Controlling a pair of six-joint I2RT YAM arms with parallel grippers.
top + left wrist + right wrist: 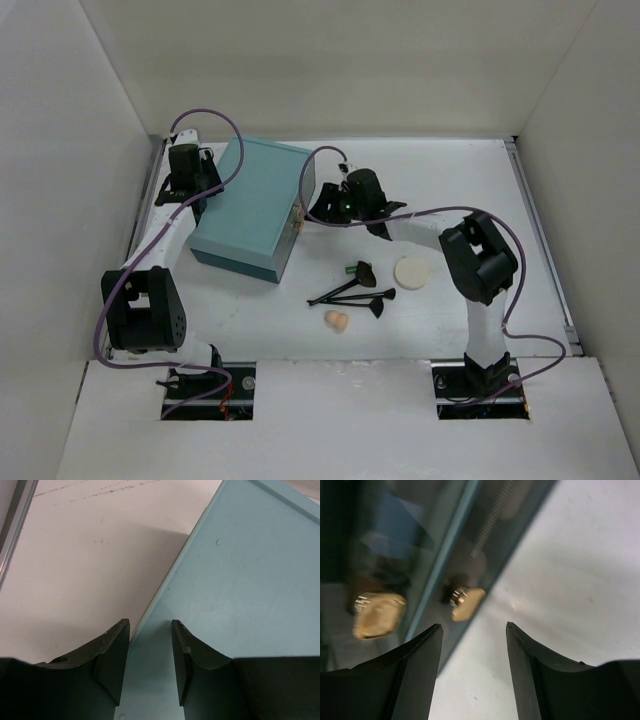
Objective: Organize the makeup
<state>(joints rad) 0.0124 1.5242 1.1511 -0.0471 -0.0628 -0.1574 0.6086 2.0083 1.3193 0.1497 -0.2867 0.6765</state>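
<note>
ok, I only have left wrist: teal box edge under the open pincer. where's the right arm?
Observer: Right pincer is at the opposite side of the teal box, open, facing a gold latch.
Operator: gripping the latch?
Observer: No. The latch sits just ahead of it, and nothing is held.
Operator: and the makeup?
Observer: What I can see lies out on the table, right of the box towards the arm bases: black brushes, white puff, peach sponge.
</note>
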